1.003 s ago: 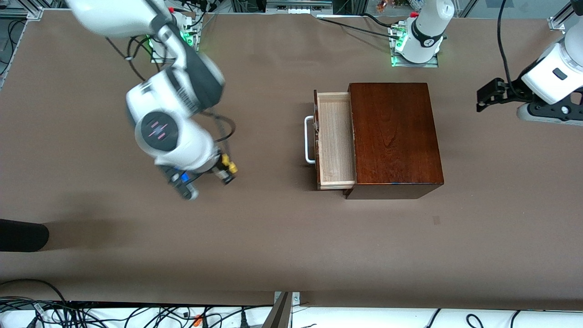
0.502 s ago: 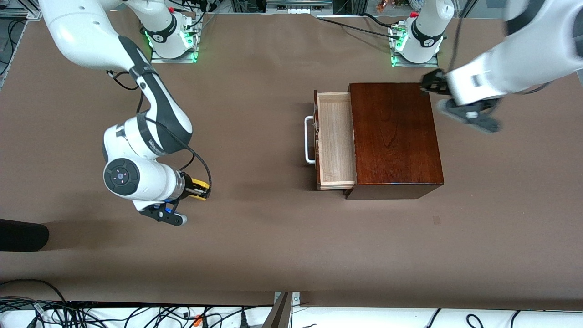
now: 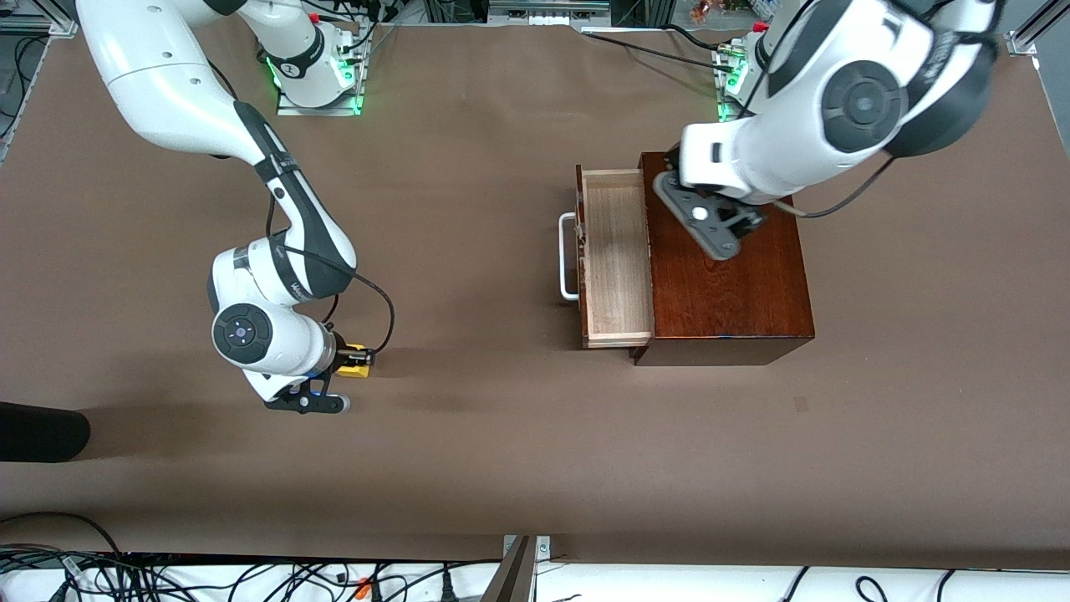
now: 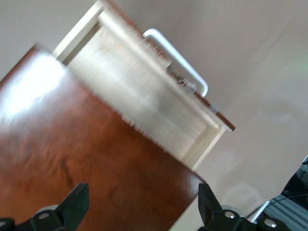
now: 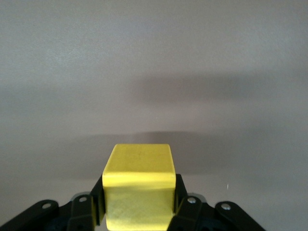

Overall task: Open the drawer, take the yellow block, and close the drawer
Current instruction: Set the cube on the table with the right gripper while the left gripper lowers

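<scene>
The drawer (image 3: 617, 255) of the reddish-brown wooden box (image 3: 736, 284) stands pulled out, its pale inside bare and its white handle (image 3: 568, 255) toward the right arm's end of the table. My right gripper (image 3: 349, 362) is shut on the yellow block (image 3: 358, 366), low over the bare table well away from the box. In the right wrist view the yellow block (image 5: 138, 185) sits squeezed between the right gripper's two black fingers (image 5: 97, 204). My left gripper (image 3: 726, 219) hangs over the box top beside the drawer. It (image 4: 143, 211) is open and holds nothing; the drawer (image 4: 144, 101) shows past it.
A black object (image 3: 42, 431) pokes in at the table's edge at the right arm's end. Cables (image 3: 251, 577) run along the edge nearest the front camera. Brown table surface (image 3: 501, 418) stretches between the block and the box.
My left arm has swung in from its end of the table to over the box top. The right gripper with the yellow block has dropped lower and settled toward the front camera.
</scene>
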Controlling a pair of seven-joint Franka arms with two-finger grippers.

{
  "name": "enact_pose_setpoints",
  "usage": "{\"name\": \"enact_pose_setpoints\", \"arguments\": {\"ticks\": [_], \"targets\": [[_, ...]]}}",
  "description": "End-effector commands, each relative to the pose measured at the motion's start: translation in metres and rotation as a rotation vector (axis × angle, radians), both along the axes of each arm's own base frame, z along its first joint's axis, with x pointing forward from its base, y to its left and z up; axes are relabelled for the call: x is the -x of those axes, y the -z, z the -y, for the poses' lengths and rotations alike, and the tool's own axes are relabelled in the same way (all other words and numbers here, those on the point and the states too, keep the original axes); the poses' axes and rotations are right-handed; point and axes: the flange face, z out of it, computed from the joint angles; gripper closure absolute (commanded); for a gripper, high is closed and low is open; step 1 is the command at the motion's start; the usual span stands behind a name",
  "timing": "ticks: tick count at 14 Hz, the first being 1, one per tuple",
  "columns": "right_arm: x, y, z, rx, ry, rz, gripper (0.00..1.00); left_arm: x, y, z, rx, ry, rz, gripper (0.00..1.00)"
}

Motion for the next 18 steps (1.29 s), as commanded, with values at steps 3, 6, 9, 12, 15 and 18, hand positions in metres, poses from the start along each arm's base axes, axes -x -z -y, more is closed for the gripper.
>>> {"name": "enact_pose_setpoints", "arguments": {"ticks": [3, 6, 9, 12, 15, 18], "targets": [[-0.004, 0.028, 0.011, -0.005, -0.078, 0.023, 0.87, -0.005, 0.032, 0.055, 0.194, 0.415, 0.126, 0.0], [-0.007, 0.036, 0.011, -0.015, -0.105, 0.043, 0.87, -0.004, 0.066, 0.095, 0.31, 0.739, 0.222, 0.0], [-0.007, 0.036, 0.011, -0.015, -0.095, 0.044, 0.72, 0.024, 0.103, 0.141, 0.32, 0.84, 0.316, 0.0], [-0.011, 0.032, 0.009, -0.018, -0.081, 0.076, 0.0, 0.033, 0.137, 0.164, 0.202, 0.821, 0.32, 0.0], [-0.012, 0.019, 0.012, -0.013, -0.073, 0.084, 0.0, 0.039, 0.169, 0.179, 0.127, 0.812, 0.32, 0.0], [-0.009, -0.033, 0.022, 0.026, -0.061, 0.063, 0.0, 0.041, 0.195, 0.187, 0.079, 0.815, 0.327, 0.0]]}}
